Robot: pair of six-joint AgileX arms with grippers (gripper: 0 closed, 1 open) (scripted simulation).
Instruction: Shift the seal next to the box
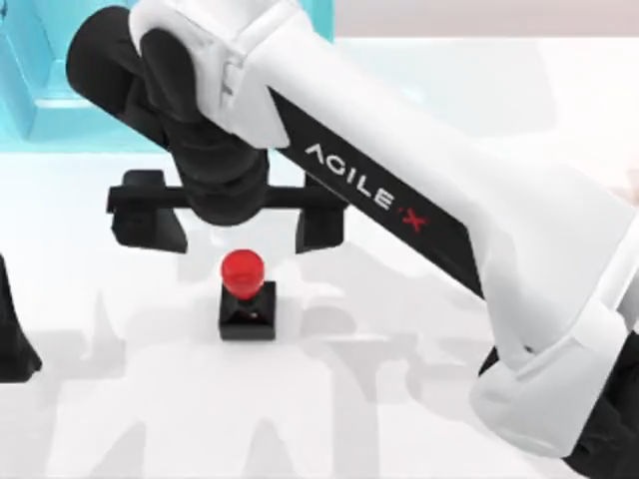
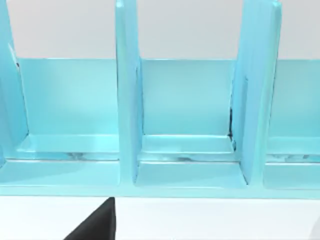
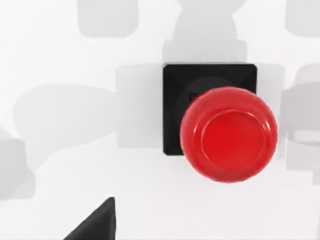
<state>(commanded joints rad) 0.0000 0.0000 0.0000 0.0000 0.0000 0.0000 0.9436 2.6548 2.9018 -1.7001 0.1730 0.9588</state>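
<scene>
The seal [image 1: 247, 297] stands upright on the white desk [image 1: 120, 399], a little left of the middle of the top view, its red knob above the black square base; in the right wrist view the seal [image 3: 220, 125] is seen from straight overhead, free of any contact. Just beyond it, toward twelve o'clock, the right pincer [image 1: 232, 222] hangs with its two black fingers [image 1: 160, 225] spread wide, one to each side of the knob's line and holding nothing; the white AgileX arm [image 1: 419, 200] carrying it reaches in from the five o'clock corner. At nine o'clock, against the left edge, a dark piece of the left arm [image 1: 12, 339] sits parked; whether its pincer is open I cannot tell. Farthest off, at eleven o'clock, lies the turquoise box [image 1: 40, 90], well apart from the seal; the left wrist view faces the box [image 2: 190, 100] and its upright dividers.
</scene>
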